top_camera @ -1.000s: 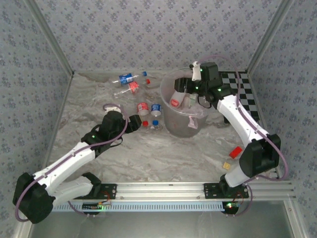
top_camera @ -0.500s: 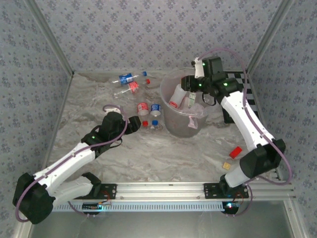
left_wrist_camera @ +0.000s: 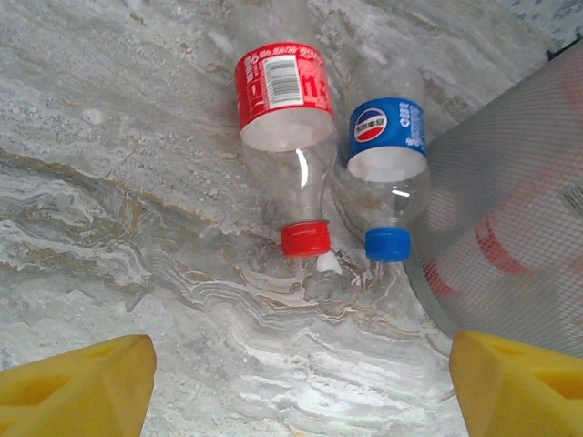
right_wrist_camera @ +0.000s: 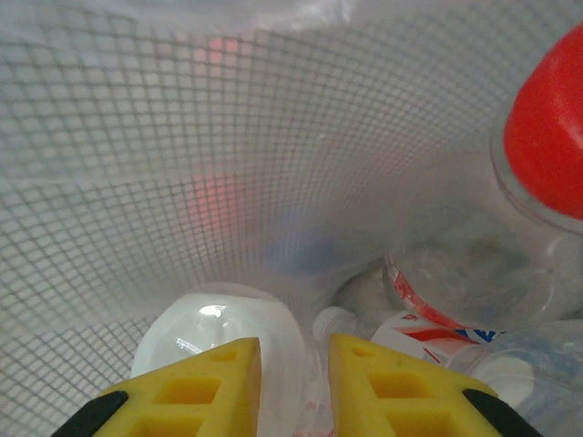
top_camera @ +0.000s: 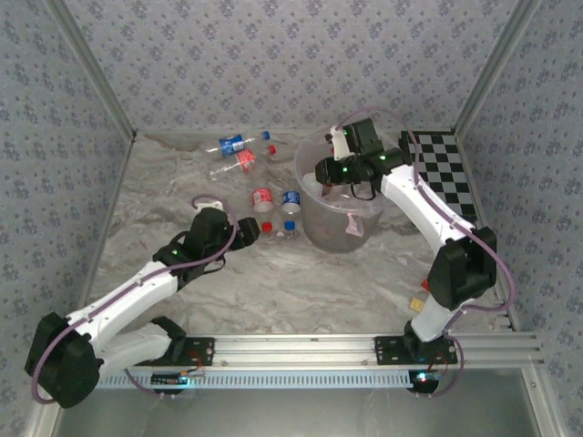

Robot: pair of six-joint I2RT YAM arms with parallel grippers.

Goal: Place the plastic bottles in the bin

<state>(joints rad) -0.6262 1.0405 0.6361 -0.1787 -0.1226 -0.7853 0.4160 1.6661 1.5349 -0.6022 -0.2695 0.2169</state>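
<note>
The left fingers point(left_wrist_camera: 82, 387) are spread wide and empty above the bench point(left_wrist_camera: 109, 182), seemingly lining up on the red-labelled bottle point(left_wrist_camera: 278, 91) and blue-labelled bottle point(left_wrist_camera: 387, 137) lying beside the bin point(left_wrist_camera: 510, 182), while the right fingers point(right_wrist_camera: 200, 387), narrowly parted and empty, hang over the binned bottles point(right_wrist_camera: 455, 264).

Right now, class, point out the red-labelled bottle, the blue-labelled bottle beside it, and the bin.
red-labelled bottle point(left_wrist_camera: 278, 84): left wrist view, on its red label.
blue-labelled bottle point(left_wrist_camera: 387, 126): left wrist view, on its blue label.
bin point(left_wrist_camera: 519, 182): left wrist view, on its meshed wall.
</note>
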